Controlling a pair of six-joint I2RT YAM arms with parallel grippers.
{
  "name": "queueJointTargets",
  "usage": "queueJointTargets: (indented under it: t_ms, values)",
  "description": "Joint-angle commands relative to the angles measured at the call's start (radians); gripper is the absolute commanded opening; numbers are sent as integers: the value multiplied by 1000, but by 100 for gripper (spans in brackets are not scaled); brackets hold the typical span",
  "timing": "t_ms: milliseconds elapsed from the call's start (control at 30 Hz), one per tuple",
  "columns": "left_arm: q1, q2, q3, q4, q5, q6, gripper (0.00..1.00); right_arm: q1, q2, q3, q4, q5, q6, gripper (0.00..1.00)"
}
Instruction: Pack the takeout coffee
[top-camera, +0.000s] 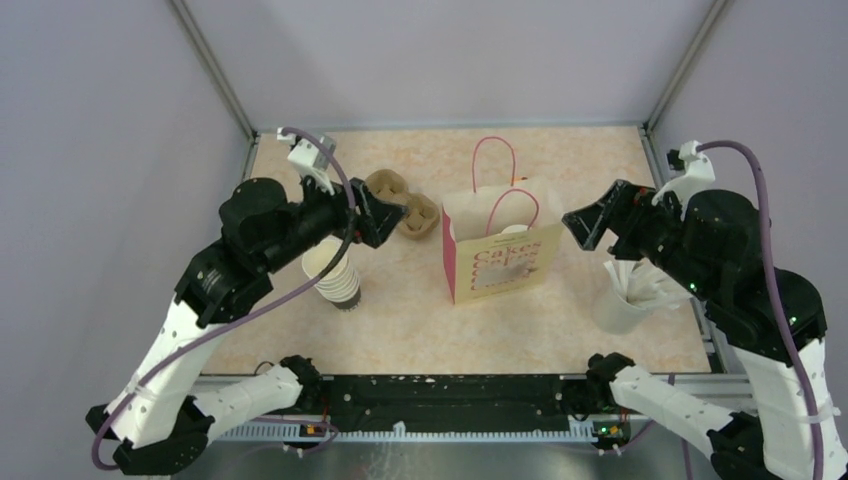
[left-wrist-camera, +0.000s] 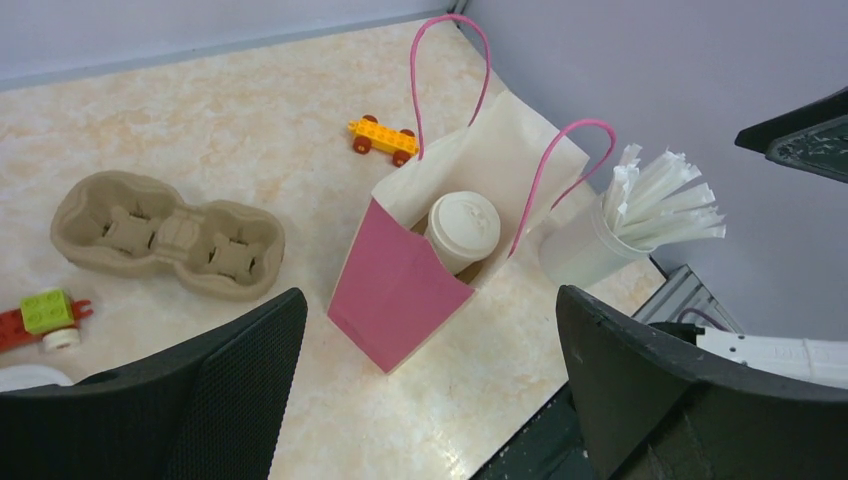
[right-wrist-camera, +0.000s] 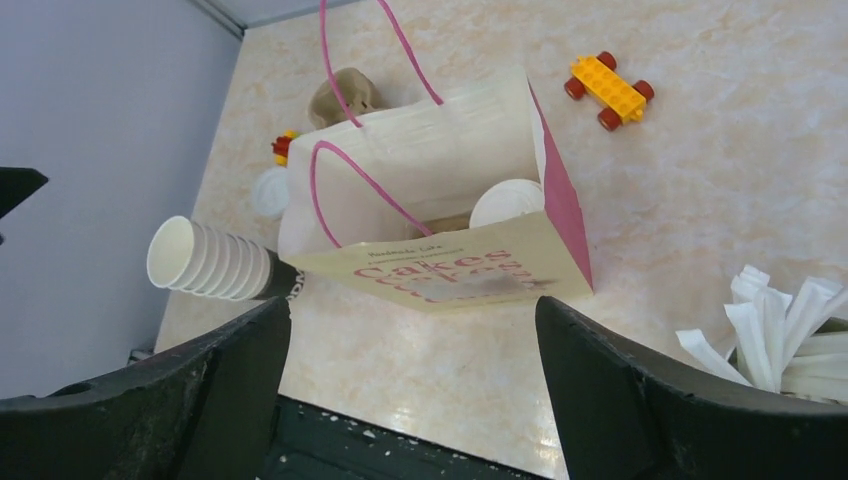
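Observation:
The takeout coffee (left-wrist-camera: 465, 225), a small white cup with a round white lid, stands upright inside the pink and cream paper bag (left-wrist-camera: 400, 290). In the right wrist view its lid (right-wrist-camera: 507, 203) shows at the bag's (right-wrist-camera: 450, 265) right end. The bag (top-camera: 500, 258) stands in the middle of the table with its pink handles up. My left gripper (top-camera: 390, 215) hangs open to the bag's left, holding nothing. My right gripper (top-camera: 575, 228) hangs open just right of the bag's top, also holding nothing. Both wrist views show wide-set fingers (left-wrist-camera: 230, 390) (right-wrist-camera: 620, 390) with the bag in view between them.
A stack of lidless cups (top-camera: 335, 275) stands upright left of the bag. A brown pulp cup carrier (top-camera: 405, 205) sits behind it. A white cup of wrapped sticks (top-camera: 630, 295) stands at the right. A yellow toy car (right-wrist-camera: 608, 90), small bricks (left-wrist-camera: 45, 315) and a loose white lid (right-wrist-camera: 270, 192) lie about.

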Motion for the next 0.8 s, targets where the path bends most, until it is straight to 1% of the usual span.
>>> queueJointTargets:
  t_ms: [0, 167, 333, 433, 533, 633, 767]
  values:
    - [2, -121, -85, 8, -11, -50, 99, -13, -29, -47, -46, -2, -36, 90]
    - [2, -255, -234, -26, 10, -123, 99, -13, -140, -182, 10, -13, -69, 91]
    - [2, -338, -344, 53, 112, -178, 99, -13, -191, -273, 40, -41, 4, 91]
    - [3, -331, -376, 89, 185, -184, 99, -13, -212, -296, 95, -46, 16, 90]
    - [3, -292, -371, 83, 254, -173, 99, -13, -208, -290, 125, -37, 7, 90]
    - [3, -272, -349, 76, 264, -176, 99, -13, -180, -261, 134, -29, -2, 90]
    - [2, -293, -366, 109, 225, -163, 99, -13, -146, -254, 151, -48, -9, 90]
